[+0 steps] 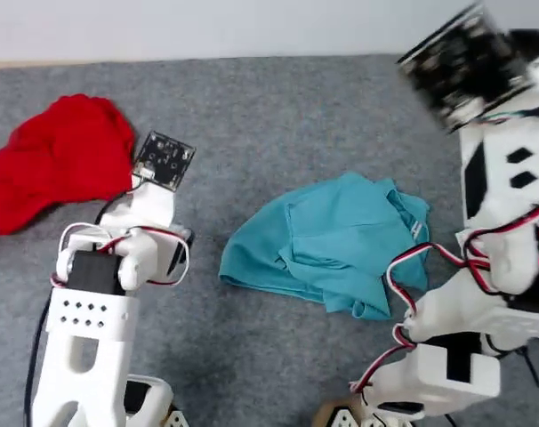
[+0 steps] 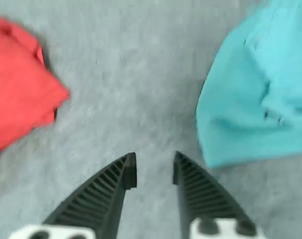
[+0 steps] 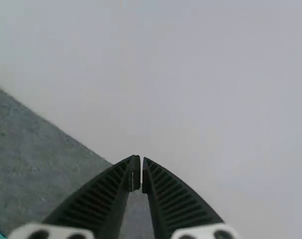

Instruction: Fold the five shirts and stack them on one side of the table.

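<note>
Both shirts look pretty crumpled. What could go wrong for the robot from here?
The teal shirt lies bunched in overlapping layers, so a pinch may catch several at once and fold it crooked. The left gripper hangs open over bare table between it and the red shirt; closing there would likely grab nothing. The right gripper points at the wall, so one arm alone might drag the cloth.

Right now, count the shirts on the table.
2. The red shirt lies bunched at the table's left edge; the teal shirt lies crumpled near its middle. Others may be out of frame.
</note>
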